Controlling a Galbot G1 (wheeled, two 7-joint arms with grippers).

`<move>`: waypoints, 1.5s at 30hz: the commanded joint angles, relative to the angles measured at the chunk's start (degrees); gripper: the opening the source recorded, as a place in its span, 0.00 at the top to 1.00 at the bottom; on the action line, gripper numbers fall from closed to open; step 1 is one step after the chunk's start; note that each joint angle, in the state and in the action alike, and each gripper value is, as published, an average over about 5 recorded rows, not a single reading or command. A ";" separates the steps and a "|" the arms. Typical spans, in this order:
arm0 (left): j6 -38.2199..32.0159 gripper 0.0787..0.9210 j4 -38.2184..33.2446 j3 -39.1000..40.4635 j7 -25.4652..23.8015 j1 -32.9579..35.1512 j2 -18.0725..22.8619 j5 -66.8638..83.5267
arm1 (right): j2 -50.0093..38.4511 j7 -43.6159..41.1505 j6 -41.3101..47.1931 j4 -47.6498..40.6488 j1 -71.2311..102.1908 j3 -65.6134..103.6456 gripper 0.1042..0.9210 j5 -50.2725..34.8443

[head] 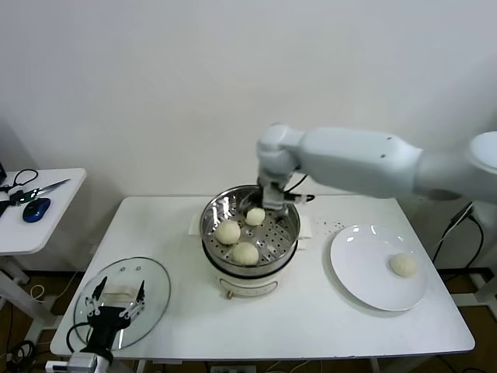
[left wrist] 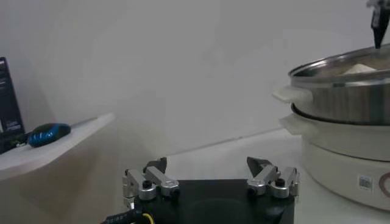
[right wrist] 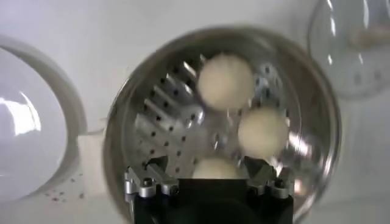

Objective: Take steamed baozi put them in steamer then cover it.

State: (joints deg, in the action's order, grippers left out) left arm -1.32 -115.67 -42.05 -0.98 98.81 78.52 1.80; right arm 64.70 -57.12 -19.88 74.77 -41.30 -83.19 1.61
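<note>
The steel steamer (head: pixel 250 225) stands mid-table on its white pot base (head: pixel 245 286). Three baozi lie in it (head: pixel 227 231) (head: pixel 245 253) (head: pixel 255 216). A fourth baozi (head: pixel 403 264) lies on the white plate (head: pixel 365 272). My right gripper (head: pixel 273 203) hangs over the steamer's far side. In the right wrist view it (right wrist: pixel 207 167) is open just above one baozi (right wrist: pixel 212 169), with two more baozi (right wrist: pixel 225 80) (right wrist: pixel 262 131) beyond. The glass cover (head: pixel 123 299) lies at the table's front left. My left gripper (head: pixel 115 311) is open and empty over it.
A side table (head: pixel 31 225) at the left holds a blue mouse (head: pixel 36 209) and scissors. The left wrist view shows the steamer (left wrist: pixel 341 85), its pot base (left wrist: pixel 347 158) and the mouse (left wrist: pixel 49 133). The right wrist view shows the plate (right wrist: pixel 30 146) and the cover (right wrist: pixel 350 42).
</note>
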 commanded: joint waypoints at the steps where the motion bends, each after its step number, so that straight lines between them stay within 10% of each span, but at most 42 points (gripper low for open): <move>1: 0.26 0.12 -0.24 0.39 -0.02 -0.44 0.12 -0.16 | -17.33 2.94 24.76 -0.44 -6.26 -6.15 0.12 -18.73; 15: 0.76 0.12 -0.93 0.32 -0.01 -0.85 0.45 -0.92 | -37.02 -5.35 25.79 -5.39 28.95 24.41 0.12 -6.70; 45: 0.87 0.12 -0.51 -0.32 0.10 0.32 1.33 -2.14 | -26.55 -7.20 14.61 -27.01 46.67 44.81 0.12 12.71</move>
State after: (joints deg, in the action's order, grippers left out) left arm -0.56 -116.30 -42.40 -0.86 99.18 79.74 -0.11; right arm 34.87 -64.04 -3.87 53.50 2.88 -41.71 11.33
